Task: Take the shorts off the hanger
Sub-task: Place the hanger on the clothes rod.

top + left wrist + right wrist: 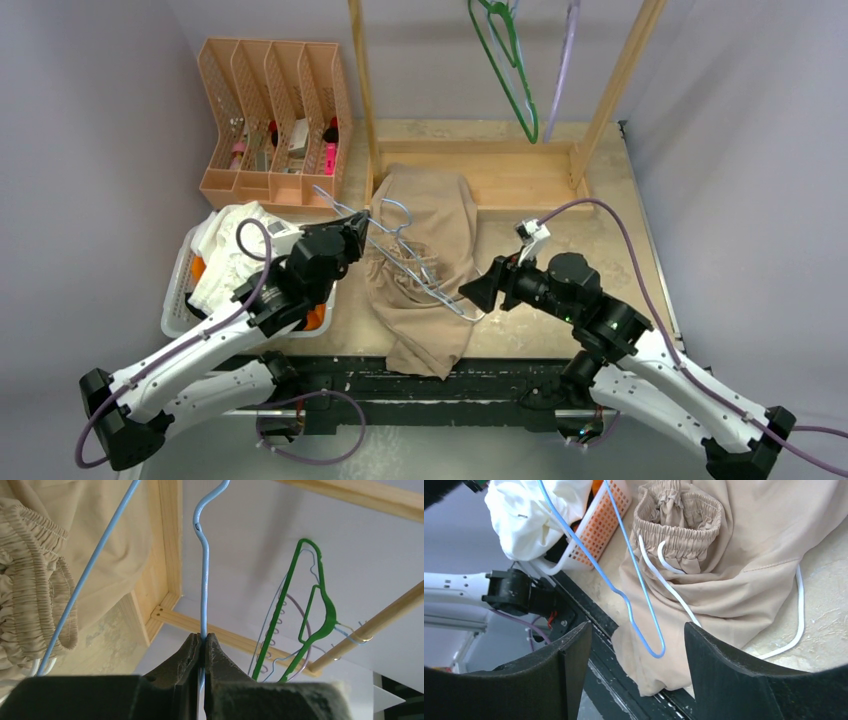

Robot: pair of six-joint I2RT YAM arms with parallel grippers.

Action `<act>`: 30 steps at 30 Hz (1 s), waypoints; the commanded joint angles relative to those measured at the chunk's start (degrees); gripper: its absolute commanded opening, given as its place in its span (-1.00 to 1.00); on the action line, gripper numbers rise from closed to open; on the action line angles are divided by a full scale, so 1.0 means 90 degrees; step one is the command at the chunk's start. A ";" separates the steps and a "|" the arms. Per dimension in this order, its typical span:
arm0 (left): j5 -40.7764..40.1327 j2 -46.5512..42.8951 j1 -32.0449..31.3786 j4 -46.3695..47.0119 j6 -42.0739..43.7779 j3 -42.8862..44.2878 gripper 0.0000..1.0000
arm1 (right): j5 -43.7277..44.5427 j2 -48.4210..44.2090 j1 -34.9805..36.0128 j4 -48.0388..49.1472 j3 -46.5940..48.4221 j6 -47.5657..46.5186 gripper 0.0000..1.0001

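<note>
At the near edge of the table [610, 250], the right end effector [636, 630] is hovering with its fingers spread wide and gripping nothing. The lower bend of the blue wire hanger [656, 655] is sitting in the gap between them without touching either one. From that bend the hanger is running away to the far left, so its long axis is lying on a diagonal from the right arm towards the left arm. The beige shorts [430, 215] are lying flat on the table right under the hanger, their length running near to far. In the right wrist view, the gathered waistband and white drawstring [674, 596] are bunching just to the right of the wires; whether any wire is passing through the cloth is not showing. Further off, the left end effector [202, 642] is pinching the hanger's shoulder wire between fingers pressed together. The right arm is therefore looking like the nearer free one, with the cloth lying just beyond and beneath its fingers. Past that, white shorts [235, 250] are resting in the basket [178, 300] on the left, and the wooden rack [500, 150] is standing at the far end.
</note>
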 commanded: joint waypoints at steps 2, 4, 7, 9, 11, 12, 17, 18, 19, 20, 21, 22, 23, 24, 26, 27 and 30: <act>-0.0565 -0.0170 0.0047 -0.0431 -0.1623 0.0235 -1.00 | -0.0233 0.0391 0.0043 0.0094 0.0079 -0.0736 0.43; -0.0693 -0.0159 0.0061 -0.0515 -0.1594 0.0392 -1.00 | -0.0169 0.0558 0.0148 0.0144 0.0144 -0.0981 0.44; -0.0869 -0.0087 0.0082 -0.0717 -0.1611 0.0660 -1.00 | 0.0043 0.0750 0.0464 0.0339 0.0230 -0.1396 0.46; -0.0867 -0.0060 0.0102 -0.0660 -0.1655 0.0716 -1.00 | 0.0261 0.0813 0.0792 0.0631 0.0150 -0.1676 0.45; -0.0821 -0.0031 0.0121 -0.0541 -0.1671 0.0735 -1.00 | 0.0619 0.0943 0.1032 0.0916 0.0073 -0.1918 0.46; -0.0790 -0.0008 0.0118 -0.0523 -0.1670 0.0753 -1.00 | 0.0653 0.1066 0.1138 0.1005 0.0075 -0.2051 0.46; -0.0543 0.0060 0.0124 -0.0352 -0.1731 0.0740 -1.00 | 0.1006 0.1606 0.1267 0.1329 0.0079 -0.2471 0.43; -0.0499 0.0054 0.0124 -0.0317 -0.1767 0.0709 -1.00 | 0.1138 0.1645 0.1273 0.1422 0.0020 -0.2551 0.43; -0.0469 0.0029 0.0129 -0.0257 -0.1793 0.0672 -1.00 | 0.1193 0.1659 0.1270 0.1520 -0.0053 -0.2633 0.43; -0.0445 0.0008 0.0125 -0.0195 -0.1804 0.0642 -1.00 | 0.1203 0.1659 0.1273 0.1636 -0.0124 -0.2736 0.43; -0.0412 -0.0011 0.0124 -0.0170 -0.1820 0.0633 -1.00 | 0.1197 0.1656 0.1269 0.1761 -0.0192 -0.2841 0.42; -0.0369 -0.0022 0.0124 -0.0144 -0.1818 0.0631 -1.00 | 0.1174 0.1656 0.1267 0.1849 -0.0236 -0.2941 0.42; -0.0314 -0.0035 0.0124 -0.0126 -0.1815 0.0637 -1.00 | 0.1149 0.1675 0.1270 0.1911 -0.0250 -0.2996 0.40; -0.0247 -0.0040 0.0129 -0.0114 -0.1837 0.0630 -1.00 | 0.1076 0.1705 0.1271 0.1951 -0.0269 -0.3037 0.38; -0.0182 -0.0061 0.0125 -0.0031 -0.1845 0.0600 -1.00 | 0.0846 0.1780 0.1269 0.2014 -0.0282 -0.3145 0.32; -0.0171 -0.0066 0.0124 0.0006 -0.1861 0.0600 -1.00 | 0.0792 0.1824 0.1273 0.2020 -0.0270 -0.3168 0.29; -0.0113 -0.0083 0.0124 0.0037 -0.1895 0.0579 -1.00 | 0.0803 0.1905 0.1271 0.2063 -0.0294 -0.3189 0.19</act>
